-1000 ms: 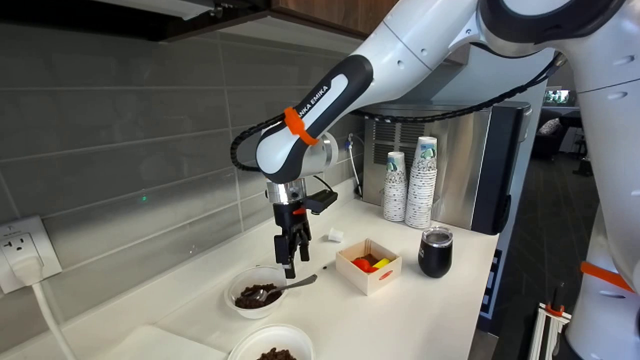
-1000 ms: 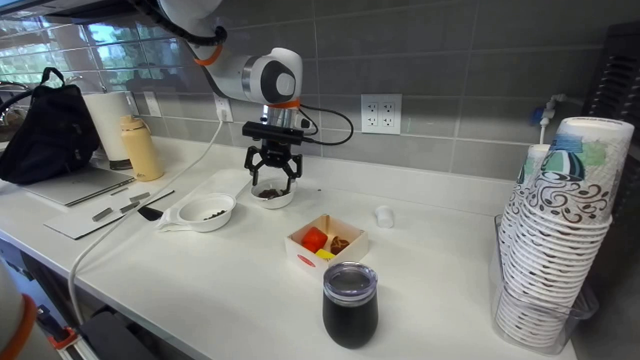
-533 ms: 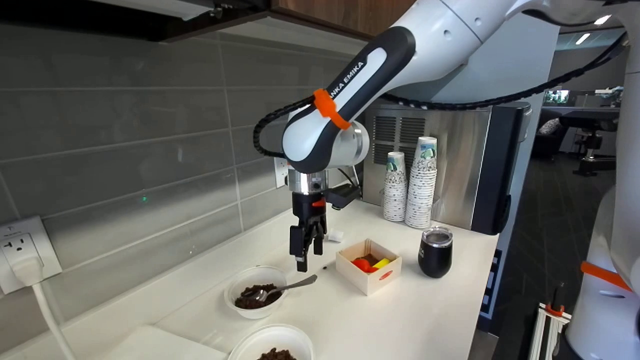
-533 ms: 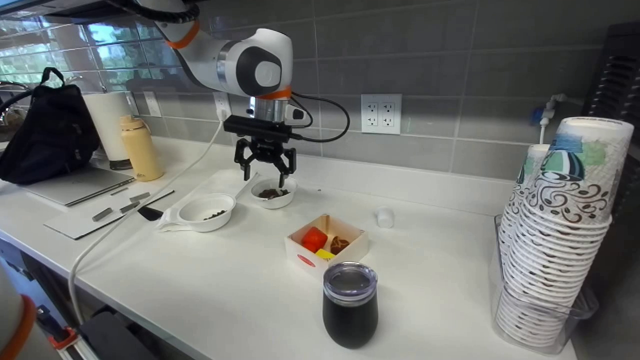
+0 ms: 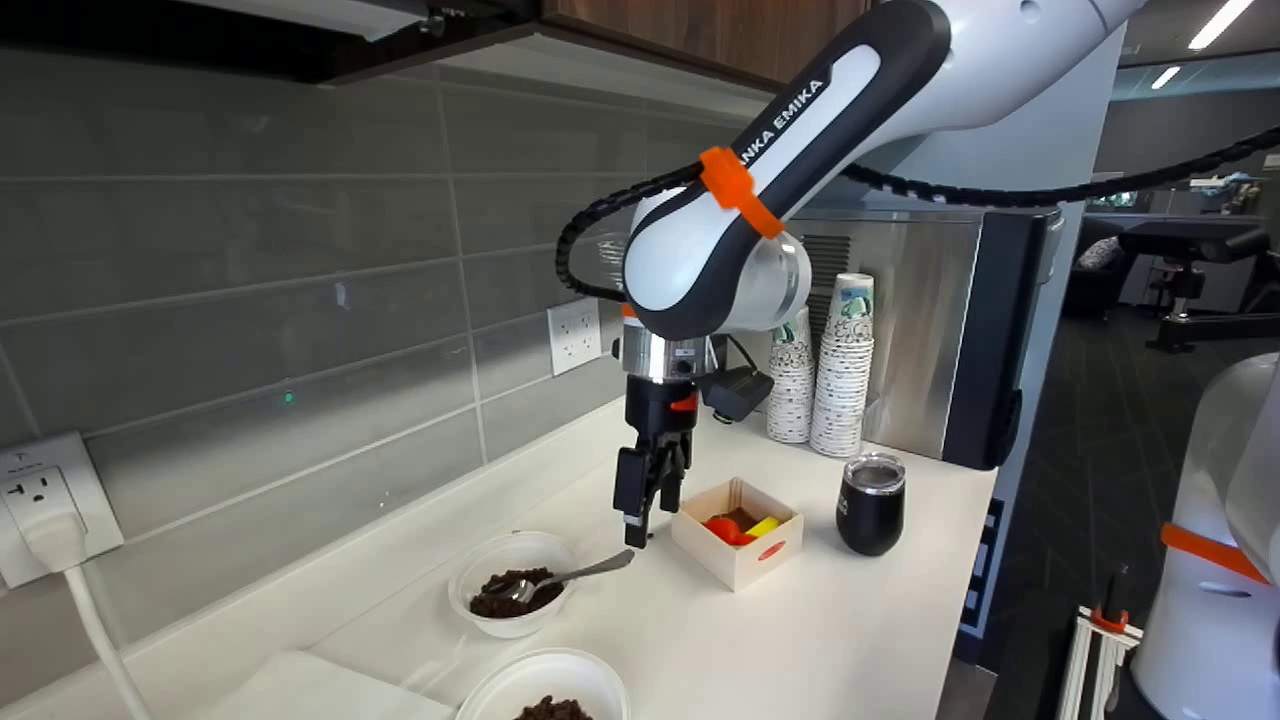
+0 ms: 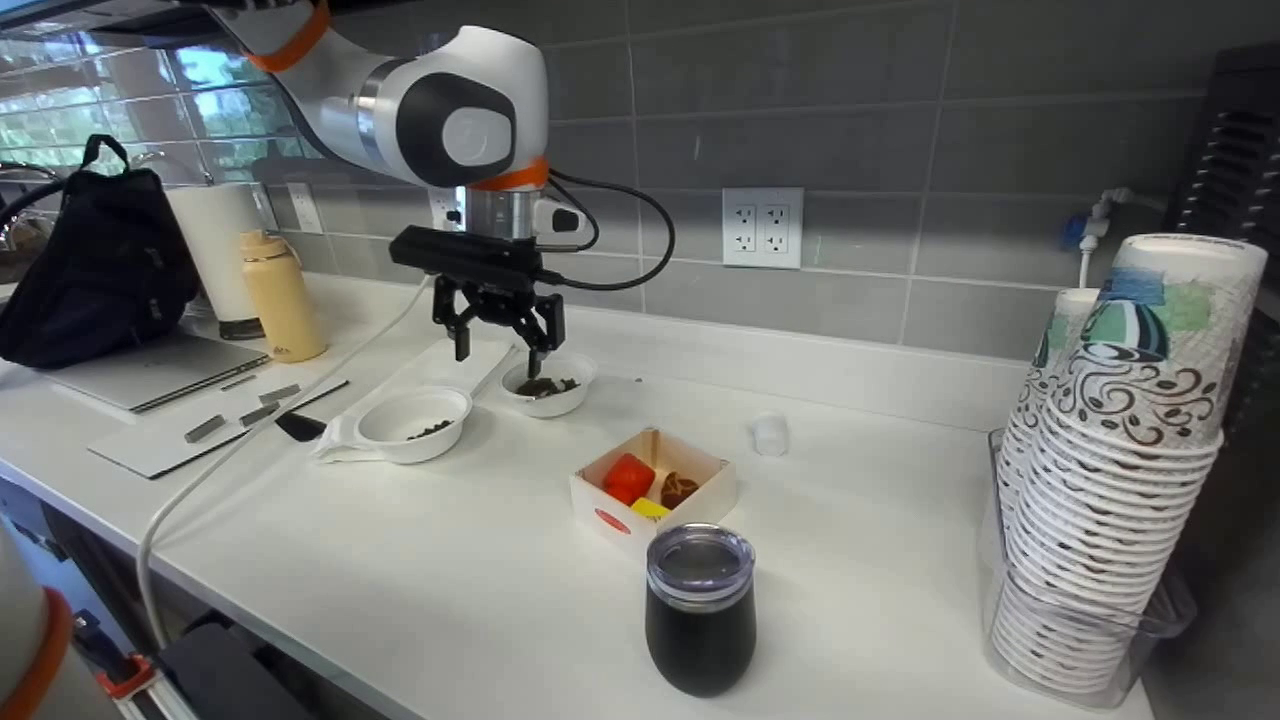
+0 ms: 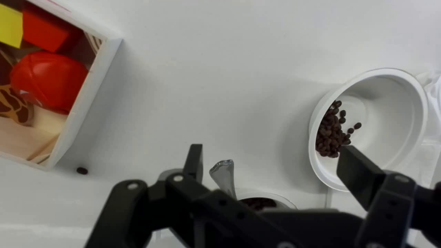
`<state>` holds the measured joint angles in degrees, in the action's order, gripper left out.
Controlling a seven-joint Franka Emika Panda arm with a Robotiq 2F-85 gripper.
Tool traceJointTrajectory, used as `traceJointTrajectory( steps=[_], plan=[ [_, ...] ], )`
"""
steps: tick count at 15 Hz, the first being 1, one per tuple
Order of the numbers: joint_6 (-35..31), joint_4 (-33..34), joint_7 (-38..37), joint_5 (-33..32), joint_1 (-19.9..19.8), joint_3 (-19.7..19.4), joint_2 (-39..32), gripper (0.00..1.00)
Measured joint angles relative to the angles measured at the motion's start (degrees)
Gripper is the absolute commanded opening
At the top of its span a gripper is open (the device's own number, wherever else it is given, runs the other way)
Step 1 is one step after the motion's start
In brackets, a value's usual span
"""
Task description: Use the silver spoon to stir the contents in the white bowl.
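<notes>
The gripper (image 7: 271, 154) has its fingers spread wide apart and hangs above the counter (image 5: 800, 640), near the spoon (image 5: 600, 566). The spoon's head lies among dark bits (image 5: 490, 604) in the bowl (image 5: 510, 628), and its handle leans out over the rim. Near this bowl stands a second bowl (image 7: 396, 103), with brown bits (image 7: 329, 136). A box (image 5: 705, 552) holds red and yellow pieces (image 7: 51, 79), and near it stands a black cup (image 5: 870, 515).

Grey tiled wall (image 5: 230, 240), white counter (image 6: 480, 600), dark floor (image 5: 1110, 400)
</notes>
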<state>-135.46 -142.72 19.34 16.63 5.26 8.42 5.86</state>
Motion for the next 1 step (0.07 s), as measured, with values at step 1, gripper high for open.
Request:
traceJointTrajectory(
  steps=[1],
  plan=[
    [-0.4, -1.1, 0.0, 0.4, 0.4, -0.1, 0.9, 1.00]
  ],
)
